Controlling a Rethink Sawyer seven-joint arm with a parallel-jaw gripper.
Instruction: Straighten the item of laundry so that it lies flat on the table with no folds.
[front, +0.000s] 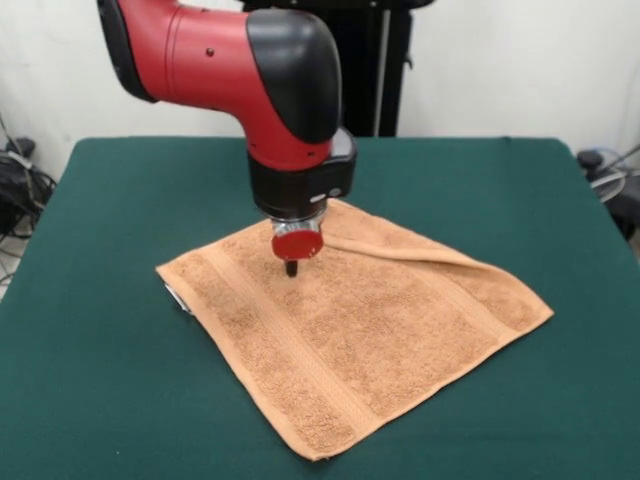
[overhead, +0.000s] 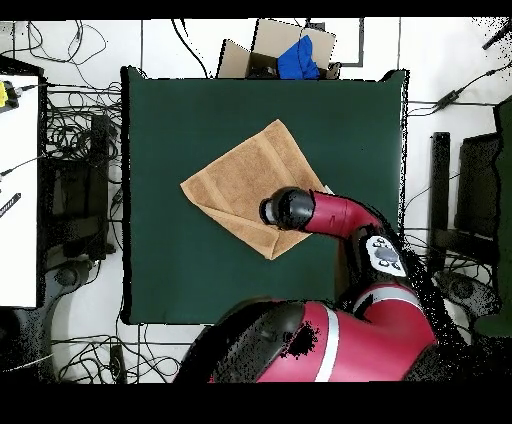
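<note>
The item of laundry (front: 350, 330), an orange-tan terry towel, lies spread as a diamond on the green table (front: 120, 200). A narrow strip is folded over along its far right edge (front: 420, 252), forming a raised ridge. A small white tag (front: 178, 298) shows at its left corner. My gripper (front: 291, 267) points straight down onto the towel's far part, its black tip touching or just above the cloth. In the overhead view the towel (overhead: 240, 180) sits mid-table, and the arm's wrist (overhead: 285, 208) covers its lower right part and hides the gripper.
Wide bare green table (overhead: 170, 270) surrounds the towel on every side. Beyond the table's top edge in the overhead view stands a cardboard box (overhead: 250, 52) holding something blue (overhead: 298, 58). Cables lie on the floor around the table.
</note>
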